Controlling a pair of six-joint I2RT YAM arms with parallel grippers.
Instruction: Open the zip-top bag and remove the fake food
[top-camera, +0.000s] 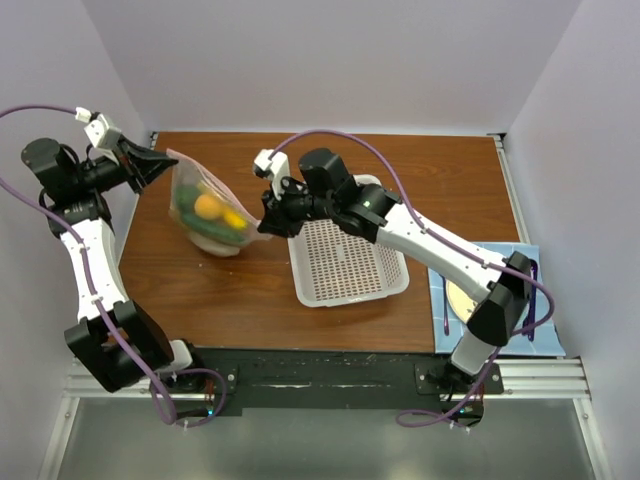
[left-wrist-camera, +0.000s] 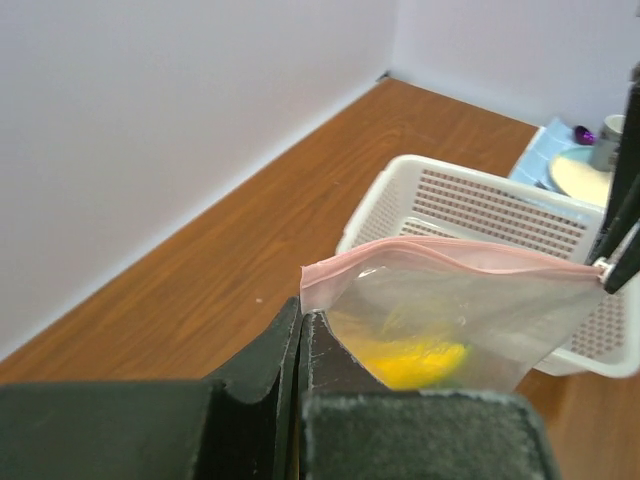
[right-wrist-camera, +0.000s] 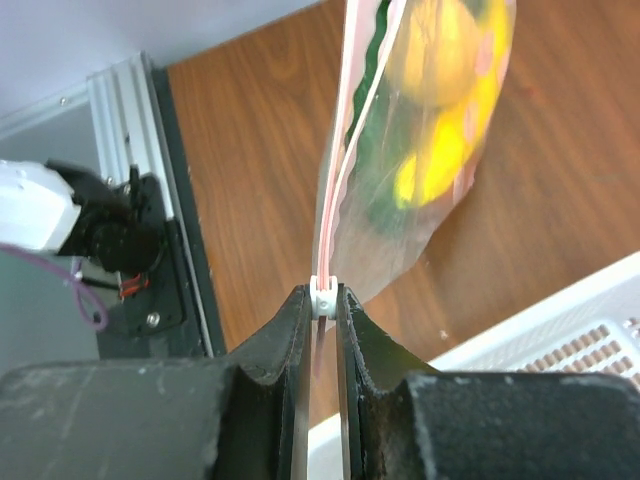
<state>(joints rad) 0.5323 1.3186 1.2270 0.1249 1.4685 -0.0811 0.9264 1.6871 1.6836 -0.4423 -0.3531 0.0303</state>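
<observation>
**Carefully now: run the slider along a straight zip**

So the clear, faintly pink crinkly zip-top bag (top-camera: 190, 190) is stretched between the two arms, left of centre in the overhead view, over the brown wooden table (top-camera: 200, 295). Whether its bottom touches the wood I cannot tell. The left gripper (top-camera: 160, 165) is pinched together on the bag's upper-left corner. The right gripper (right-wrist-camera: 321, 300) is clamped on the small white zip slider (right-wrist-camera: 322, 290) at the opposite end. The pink zip strip (left-wrist-camera: 450, 252) looks parted along its run, so opening seems nearly done. The glossy plastic fake food (top-camera: 210, 208), in orange, yellow and green pieces, sags inside the pouch.

To do this well, I judge the left arm had to anchor its corner firmly while the right drew the slider along the line of the strip without twisting. Since the anchor is at the far corner, the plastic ahead of the slider could slacken, bunch and jam, and a hard tug could pull the corner free.

Just right of the bag sits the white perforated plastic basket (top-camera: 350, 262), close under the right arm. A cream plate (left-wrist-camera: 575, 175) on a blue mat (left-wrist-camera: 540, 150) lies at far right, well apart.
</observation>
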